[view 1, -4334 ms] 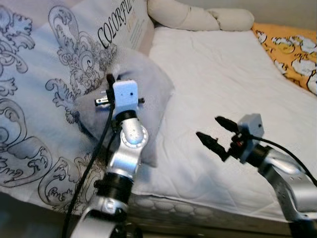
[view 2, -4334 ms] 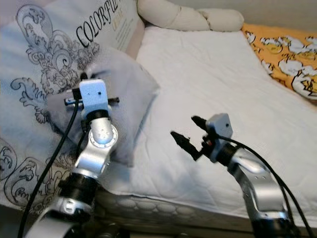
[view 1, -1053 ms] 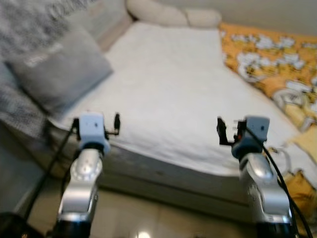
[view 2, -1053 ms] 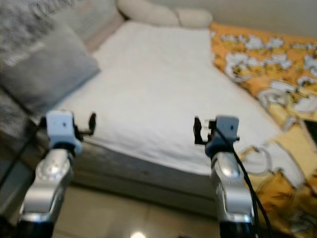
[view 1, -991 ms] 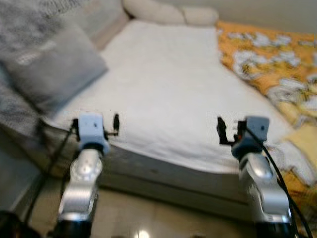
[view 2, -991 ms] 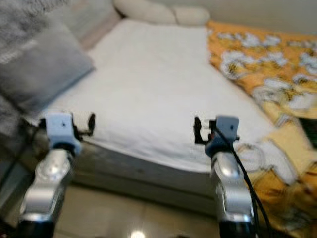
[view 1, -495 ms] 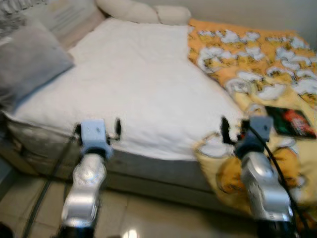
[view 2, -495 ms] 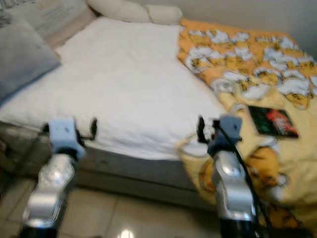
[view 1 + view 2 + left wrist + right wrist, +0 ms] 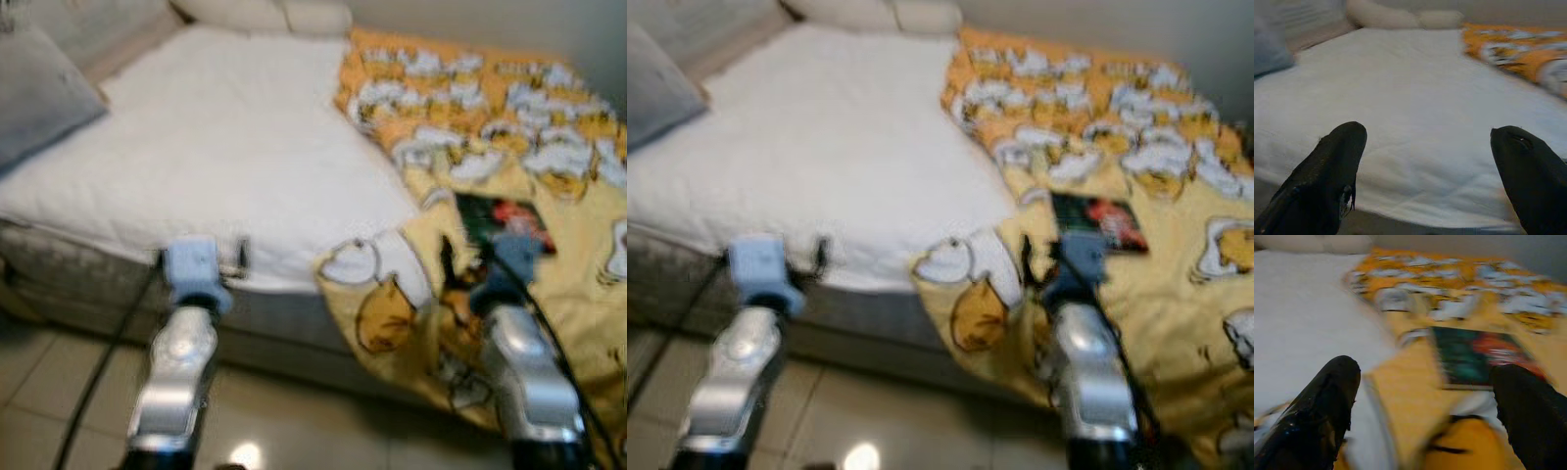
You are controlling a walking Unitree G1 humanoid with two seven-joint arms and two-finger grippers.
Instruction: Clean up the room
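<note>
Approach step: both grippers, left [image 9: 1425, 171] and right [image 9: 1422, 406], spread wide, empty. Next: reach dark glossy book [image 9: 502, 217] on yellow cartoon-print blanket [image 9: 578, 274].

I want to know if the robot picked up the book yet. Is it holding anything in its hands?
No, nothing is held. The left gripper and right gripper are both open. The book lies on the yellow blanket.

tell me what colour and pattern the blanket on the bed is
The blanket is yellow-orange with white cartoon figures printed all over it, best seen in the right eye view.
</note>
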